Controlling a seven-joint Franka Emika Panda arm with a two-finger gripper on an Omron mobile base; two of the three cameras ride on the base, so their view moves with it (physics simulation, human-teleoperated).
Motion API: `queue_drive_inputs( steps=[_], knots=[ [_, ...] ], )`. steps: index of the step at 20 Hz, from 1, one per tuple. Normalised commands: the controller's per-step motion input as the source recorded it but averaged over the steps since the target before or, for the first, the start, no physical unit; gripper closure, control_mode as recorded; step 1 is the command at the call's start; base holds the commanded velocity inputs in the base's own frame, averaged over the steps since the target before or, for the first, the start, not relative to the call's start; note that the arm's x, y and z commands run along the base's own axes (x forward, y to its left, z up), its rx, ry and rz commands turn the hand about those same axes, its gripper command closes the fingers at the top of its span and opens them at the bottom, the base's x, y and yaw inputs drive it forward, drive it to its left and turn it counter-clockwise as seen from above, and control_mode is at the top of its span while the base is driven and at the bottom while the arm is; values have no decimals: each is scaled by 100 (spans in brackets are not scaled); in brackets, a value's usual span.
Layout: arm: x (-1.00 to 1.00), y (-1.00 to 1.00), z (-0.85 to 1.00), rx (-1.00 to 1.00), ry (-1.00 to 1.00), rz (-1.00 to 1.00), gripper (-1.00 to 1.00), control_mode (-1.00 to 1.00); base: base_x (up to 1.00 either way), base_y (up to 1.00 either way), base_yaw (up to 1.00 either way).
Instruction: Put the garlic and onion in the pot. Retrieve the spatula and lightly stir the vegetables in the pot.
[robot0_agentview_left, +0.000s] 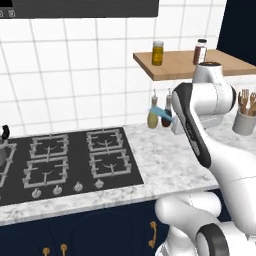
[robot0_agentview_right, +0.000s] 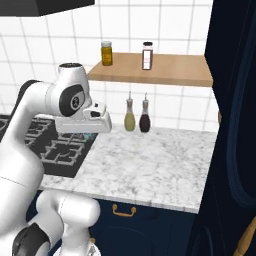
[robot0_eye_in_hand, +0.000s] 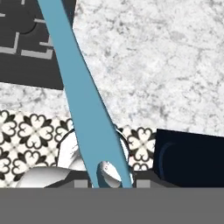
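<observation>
a white franka arm holds the teal spatula (robot0_eye_in_hand: 81, 100) aloft over a marble-look counter (robot0_agentview_right: 150, 165) in a rendered kitchen, its gripper (robot0_eye_in_hand: 109, 183) nearly closed around the handle end of the utensil. in the hand view the blade-thin teal strip rises from between the finger tips and slants off to the upper left, its long axis crosswise to the gripper's reach, the far end pointing over the edge of the black gas hob (robot0_agentview_left: 70, 160). from the left base view a short length of teal sticks out leftward from the hand, toward the hob. the pot (robot0_agentview_left: 2, 155) appears as a sliver of steel with a black handle at the far left edge of that view, on the hob's left side and well apart from the hand, so the coming carry looks to run leftward across the burners; its contents cannot be seen. behind the arm stand two oil bottles (robot0_agentview_right: 136, 116) against white tile, a wooden shelf (robot0_agentview_right: 165, 70) bearing two jars, and a crock of wooden utensils (robot0_agentview_left: 245, 115) at right. dark navy cabinets with brass pulls sit below.
</observation>
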Motion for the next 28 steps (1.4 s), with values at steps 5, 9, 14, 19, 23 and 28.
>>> queue_drive_inputs(
  steps=[5, 9, 14, 19, 23, 28],
  knots=[
    [0, 0, 0, 0, 0, 0, 100, 100, -66, 88, 0],
    [0, 0, 0, 0, 0, 0, 100, 100, -32, 100, 0],
    [0, 0, 0, 0, 0, 0, 100, 100, -1, 100, -5],
    [0, 0, 0, 0, 0, 0, 100, 100, 0, 100, -12],
    [0, 0, 0, 0, 0, 0, 100, 100, 1, 100, -11],
    [0, 0, 0, 0, 0, 0, 100, 100, 40, 57, -1]
  ],
)
